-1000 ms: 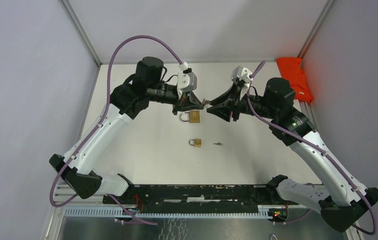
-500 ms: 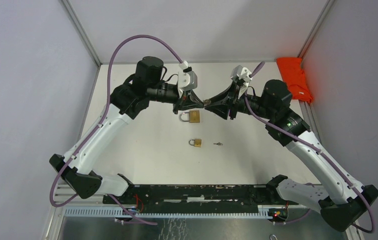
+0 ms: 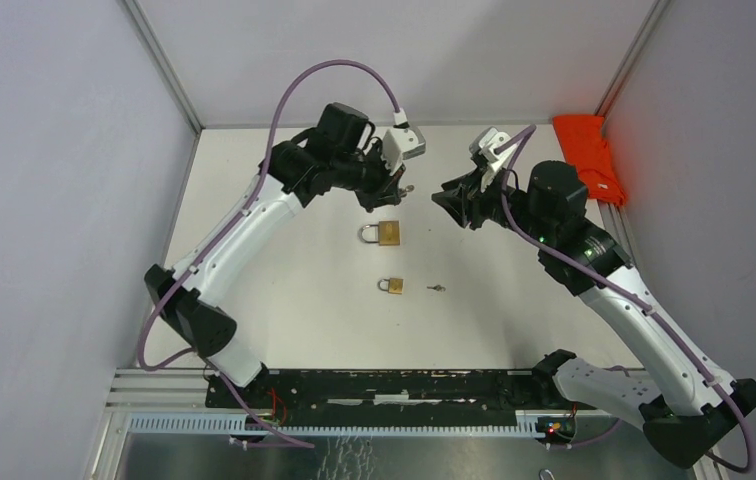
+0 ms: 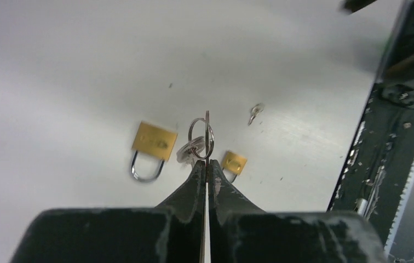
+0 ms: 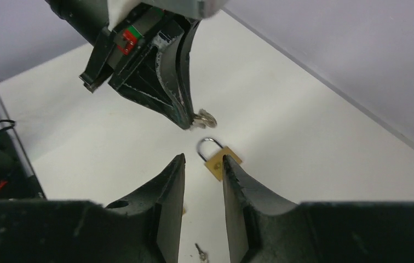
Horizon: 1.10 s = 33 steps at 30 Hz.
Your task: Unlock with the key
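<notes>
My left gripper (image 3: pixel 390 194) hangs above the table's far middle, shut on a silver key (image 4: pixel 189 150) with its ring (image 4: pixel 201 139) sticking out past the fingertips. In the right wrist view that key (image 5: pixel 205 116) dangles from the left gripper's tip. A large brass padlock (image 3: pixel 382 234) lies flat below it, shackle pointing left. My right gripper (image 3: pixel 447 199) faces the left one from a short way to the right, open and holding nothing (image 5: pixel 203 159); the large padlock (image 5: pixel 219 159) shows beyond its fingers.
A smaller brass padlock (image 3: pixel 392 286) and a small loose key (image 3: pixel 437 289) lie nearer the table's front. An orange cloth (image 3: pixel 589 155) sits at the far right edge. A black rail (image 3: pixel 394 388) runs along the near edge.
The two grippers met at the key before; now the right one has drawn back to the right, and the left arm has moved lower, still holding the key.
</notes>
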Tool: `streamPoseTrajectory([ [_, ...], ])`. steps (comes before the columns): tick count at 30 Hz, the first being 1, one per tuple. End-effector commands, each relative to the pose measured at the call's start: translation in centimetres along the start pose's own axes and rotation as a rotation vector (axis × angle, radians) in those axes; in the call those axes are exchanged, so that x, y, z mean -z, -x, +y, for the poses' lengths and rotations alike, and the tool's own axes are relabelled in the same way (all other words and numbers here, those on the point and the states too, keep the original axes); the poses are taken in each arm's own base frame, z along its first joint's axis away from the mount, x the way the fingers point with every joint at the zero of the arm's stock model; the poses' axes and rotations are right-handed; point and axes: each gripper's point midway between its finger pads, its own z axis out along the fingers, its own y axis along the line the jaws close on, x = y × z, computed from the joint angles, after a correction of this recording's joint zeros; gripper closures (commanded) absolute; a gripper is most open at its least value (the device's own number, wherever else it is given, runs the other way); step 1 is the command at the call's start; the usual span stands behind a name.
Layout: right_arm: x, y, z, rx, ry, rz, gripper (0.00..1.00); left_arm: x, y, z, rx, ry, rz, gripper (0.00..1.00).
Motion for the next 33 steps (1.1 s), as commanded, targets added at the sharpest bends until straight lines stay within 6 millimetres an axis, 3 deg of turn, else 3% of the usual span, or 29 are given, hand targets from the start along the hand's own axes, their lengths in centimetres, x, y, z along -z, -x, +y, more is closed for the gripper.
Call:
streamPoseTrajectory([
  [1, 0.4, 0.1, -1.5, 0.073, -0.072, 0.01, 0.65, 0.3, -3.3, 1.7, 0.08, 0.165, 0.224, 0.97],
  [5, -1.1, -2.6, -0.9, 0.091, -0.011, 0.049, 0.68, -0.8, -5.5, 0.3, 0.077, 0.109, 0.331, 0.98],
  [10, -2.3, -5.7, 0.4, 0.108, 0.09, 0.054, 0.75, 0.1, -4.4, -2.8, 0.04, -0.012, 0.27, 0.98],
  [15, -2.1, -7.9, 2.6, 0.128, 0.225, 0.025, 0.74, 2.3, -3.3, -6.2, 0.003, -0.093, 0.18, 0.98],
  [19, -0.9, -6.7, 3.6, 0.144, 0.273, -0.087, 0.72, 3.9, -3.2, -8.8, -0.007, -0.14, 0.118, 0.98],
  [25, 1.7, -3.7, 6.3, 0.115, 0.483, -0.299, 0.72, 3.8, -4.5, -9.4, 0.036, -0.142, 0.139, 0.98],
  [29, 2.8, -3.4, 8.6, 0.101, 0.673, -0.322, 0.72, 3.6, -4.5, -9.5, 0.032, -0.153, 0.142, 0.98],
  [33, 2.8, -3.2, 9.3, 0.075, 0.739, -0.314, 0.72, 3.6, -4.1, -9.5, 0.019, -0.157, 0.133, 0.98],
])
